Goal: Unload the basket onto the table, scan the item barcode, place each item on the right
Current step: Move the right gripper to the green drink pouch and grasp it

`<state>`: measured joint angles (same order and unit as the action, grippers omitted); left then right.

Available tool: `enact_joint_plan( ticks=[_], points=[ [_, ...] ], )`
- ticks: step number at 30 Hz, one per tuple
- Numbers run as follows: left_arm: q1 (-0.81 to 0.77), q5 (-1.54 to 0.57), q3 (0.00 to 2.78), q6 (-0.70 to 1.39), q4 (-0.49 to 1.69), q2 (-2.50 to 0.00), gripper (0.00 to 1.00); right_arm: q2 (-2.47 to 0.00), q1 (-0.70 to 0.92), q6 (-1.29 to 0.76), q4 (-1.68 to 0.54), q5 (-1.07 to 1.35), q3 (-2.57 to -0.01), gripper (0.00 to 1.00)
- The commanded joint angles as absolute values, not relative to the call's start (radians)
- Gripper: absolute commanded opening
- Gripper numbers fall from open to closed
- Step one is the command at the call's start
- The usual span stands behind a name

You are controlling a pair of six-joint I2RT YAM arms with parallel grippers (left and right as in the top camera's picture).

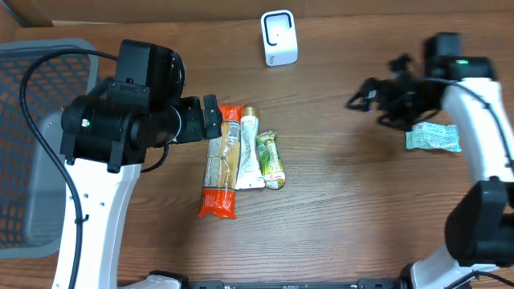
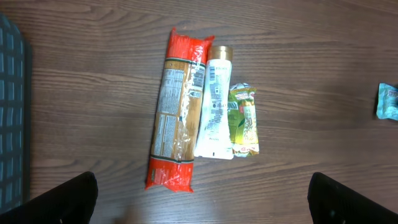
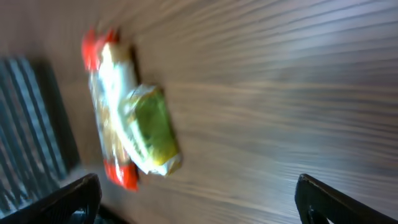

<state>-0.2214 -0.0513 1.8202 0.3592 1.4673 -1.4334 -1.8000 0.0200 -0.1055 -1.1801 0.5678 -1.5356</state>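
Centre: pasta (image 1: 220,172), tube (image 1: 248,152), green packet (image 1: 271,159) in a row, likely queued for scanner (image 1: 279,38), top; I hold left gripper (image 1: 211,118) splayed, empty, beside them; right gripper (image 1: 373,104) splayed, empty, right

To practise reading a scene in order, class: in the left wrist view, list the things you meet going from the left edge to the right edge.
mesh basket → red spaghetti pack → white tube → green packet → teal packet, cut off by the right edge.

Red-ended pasta pack (image 2: 177,112), green pouch (image 2: 242,121)
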Motion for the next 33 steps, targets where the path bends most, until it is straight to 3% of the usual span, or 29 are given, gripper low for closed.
enact_joint_plan(
  ticks=[1,5,13,24,33],
  points=[
    [-0.223,-0.048,1.835,0.337,1.467,-1.436,1.0,-1.791,0.166,-0.179,-1.143,0.511,-1.471,1.0],
    [-0.223,-0.048,1.835,0.337,1.466,-1.436,1.0,-1.792,0.32,-0.385,-1.053,0.355,-1.362,0.93],
    [-0.223,-0.048,1.835,0.337,1.466,-1.436,1.0,-1.792,0.523,-0.577,-0.787,0.336,-1.168,0.82],
    [-0.223,-0.048,1.835,0.337,1.466,-1.436,1.0,-1.792,0.651,-0.671,-0.658,0.243,-1.131,0.74],
    [-0.223,-0.048,1.835,0.337,1.466,-1.436,1.0,-1.81,0.656,-0.738,-0.583,0.163,-1.077,0.65]
  ],
)
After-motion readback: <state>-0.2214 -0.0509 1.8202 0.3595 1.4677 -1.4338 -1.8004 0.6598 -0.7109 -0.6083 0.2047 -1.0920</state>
